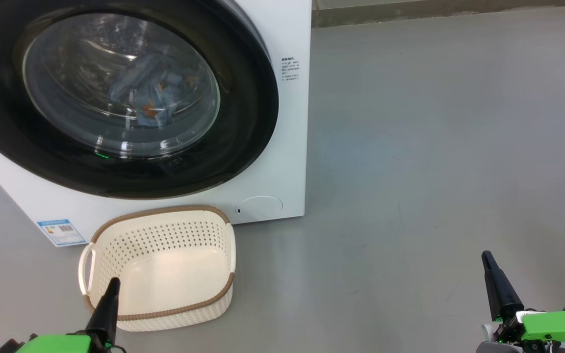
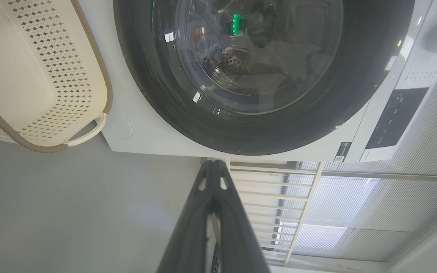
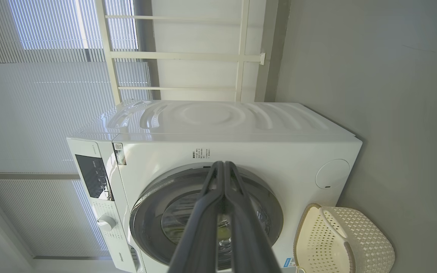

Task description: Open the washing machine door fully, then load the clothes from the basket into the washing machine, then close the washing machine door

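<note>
The left gripper (image 1: 112,285) at seven o'clock in the head view and the right gripper (image 1: 487,259) at five o'clock each have their two dark fingers pressed together on nothing. At eleven o'clock the washing machine door (image 1: 243,122) lies flat against the washing machine (image 1: 290,162), with the clothes (image 1: 157,95) showing blue through its glass. The basket (image 1: 165,234) stands on the grey floor (image 1: 434,147) at seven o'clock, just before the machine.
</note>
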Robot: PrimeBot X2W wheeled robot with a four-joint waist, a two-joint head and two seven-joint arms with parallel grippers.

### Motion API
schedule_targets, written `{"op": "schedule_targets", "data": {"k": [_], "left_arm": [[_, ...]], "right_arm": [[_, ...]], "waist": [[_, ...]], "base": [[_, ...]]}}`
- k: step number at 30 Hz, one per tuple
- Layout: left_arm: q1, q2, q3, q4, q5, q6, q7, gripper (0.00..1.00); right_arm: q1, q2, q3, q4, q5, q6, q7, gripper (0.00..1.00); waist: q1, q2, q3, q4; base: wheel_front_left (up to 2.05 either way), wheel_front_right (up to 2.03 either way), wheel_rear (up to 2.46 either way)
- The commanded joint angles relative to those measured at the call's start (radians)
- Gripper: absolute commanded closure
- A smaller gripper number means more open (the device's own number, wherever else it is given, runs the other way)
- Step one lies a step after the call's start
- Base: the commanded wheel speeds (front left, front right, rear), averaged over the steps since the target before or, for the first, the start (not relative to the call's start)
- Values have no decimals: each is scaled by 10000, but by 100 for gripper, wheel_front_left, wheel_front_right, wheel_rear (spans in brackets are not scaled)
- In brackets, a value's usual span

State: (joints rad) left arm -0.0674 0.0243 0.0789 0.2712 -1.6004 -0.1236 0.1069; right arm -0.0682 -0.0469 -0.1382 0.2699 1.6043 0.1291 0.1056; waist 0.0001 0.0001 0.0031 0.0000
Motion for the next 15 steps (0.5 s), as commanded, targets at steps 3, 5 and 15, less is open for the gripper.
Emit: {"op": "schedule_targets", "data": {"k": [3,5,15], "left_arm": [[-406,260,346,-261,-84,-71,61,100],[-406,260,346,-261,-84,-71,61,100],[-406,259,346,-261,-84,-71,61,100]], "right_arm": [[-398,-37,237,-251,37,16,82,100],[-398,-37,237,-251,37,16,82,100],[-398,-36,236,-251,37,16,82,100]], "waist": [[0,-1,0,0],[0,-1,0,0],[0,-1,0,0]], "base": [[0,0,0],[0,0,0],[0,0,0]]}}
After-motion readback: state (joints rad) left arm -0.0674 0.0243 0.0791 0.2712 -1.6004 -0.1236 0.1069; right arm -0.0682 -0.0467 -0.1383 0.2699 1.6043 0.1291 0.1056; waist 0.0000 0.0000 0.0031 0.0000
